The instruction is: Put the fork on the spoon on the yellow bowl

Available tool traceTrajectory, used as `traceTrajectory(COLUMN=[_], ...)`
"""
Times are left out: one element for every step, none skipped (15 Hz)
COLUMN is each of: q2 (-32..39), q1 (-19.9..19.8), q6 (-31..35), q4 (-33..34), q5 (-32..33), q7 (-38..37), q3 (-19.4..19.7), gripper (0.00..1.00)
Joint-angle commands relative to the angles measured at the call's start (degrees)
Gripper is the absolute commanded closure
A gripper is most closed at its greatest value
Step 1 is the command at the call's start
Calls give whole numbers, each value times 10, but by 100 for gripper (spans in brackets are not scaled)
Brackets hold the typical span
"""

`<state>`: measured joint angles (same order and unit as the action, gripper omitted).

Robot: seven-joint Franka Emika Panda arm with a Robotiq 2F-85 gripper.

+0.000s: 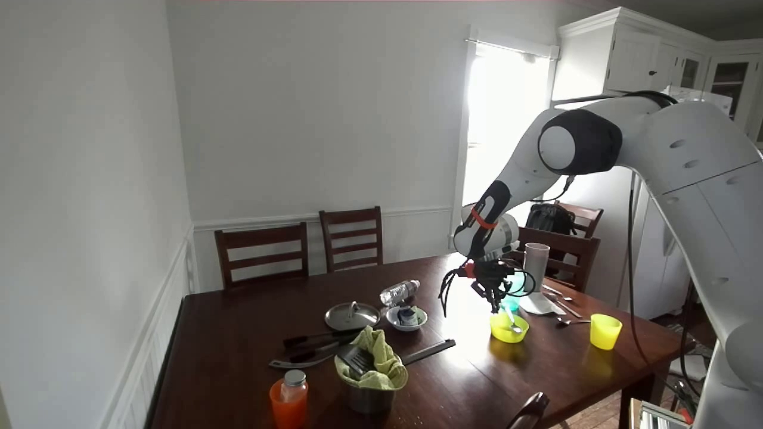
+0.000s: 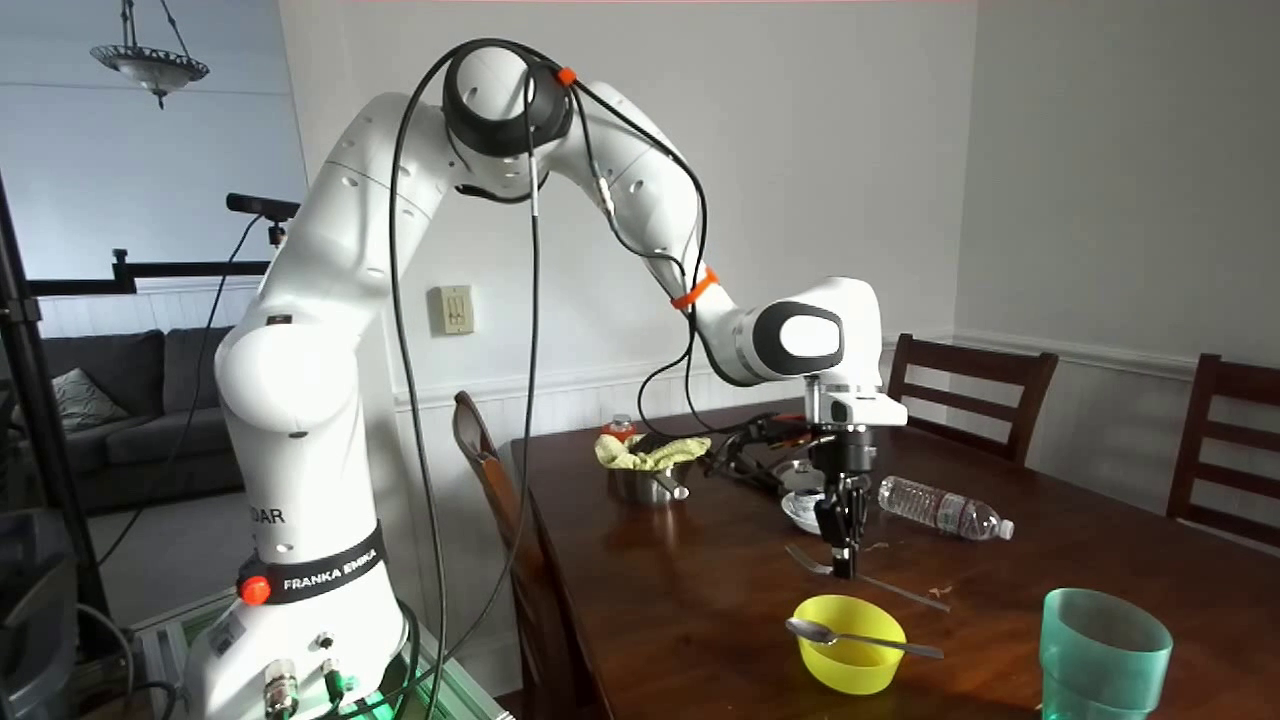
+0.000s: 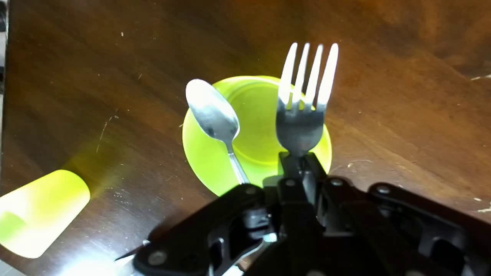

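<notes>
Glossy dark table (image 1: 453,381), pale walls (image 1: 322,119), bright window (image 1: 503,107), claw (image 3: 300,160) pinching fork (image 3: 300,128)

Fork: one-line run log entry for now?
hand: shut on fork; spoon: across yellow bowl; fork: aloft, apart from both; placing: pending

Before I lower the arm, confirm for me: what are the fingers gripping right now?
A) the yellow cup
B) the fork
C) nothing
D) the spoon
B: the wrist view shows the fork sticking out from between the fingers, while the spoon lies across the yellow bowl.
</notes>
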<state>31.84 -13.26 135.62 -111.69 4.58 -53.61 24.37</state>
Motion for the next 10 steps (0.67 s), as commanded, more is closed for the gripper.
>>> traceTrajectory(q2=[-22, -24, -25, -26, -28, -31, -32, -36, -40, -44], q1=[0, 0, 0, 1, 3, 1, 7, 9, 15, 16], q6=[17, 22, 26, 30, 35, 42, 44, 52, 62, 73], q4=[-28, -34, -38, -44, -51, -58, -65, -74, -83, -93], q5=[26, 31, 34, 39, 44, 44, 51, 55, 66, 72], q7=[63, 83, 101, 118, 132, 149, 156, 170, 174, 183], q3=[0, 1, 2, 4, 7, 7, 12, 14, 19, 21], gripper=[98, 98, 98, 98, 98, 98, 98, 98, 98, 98])
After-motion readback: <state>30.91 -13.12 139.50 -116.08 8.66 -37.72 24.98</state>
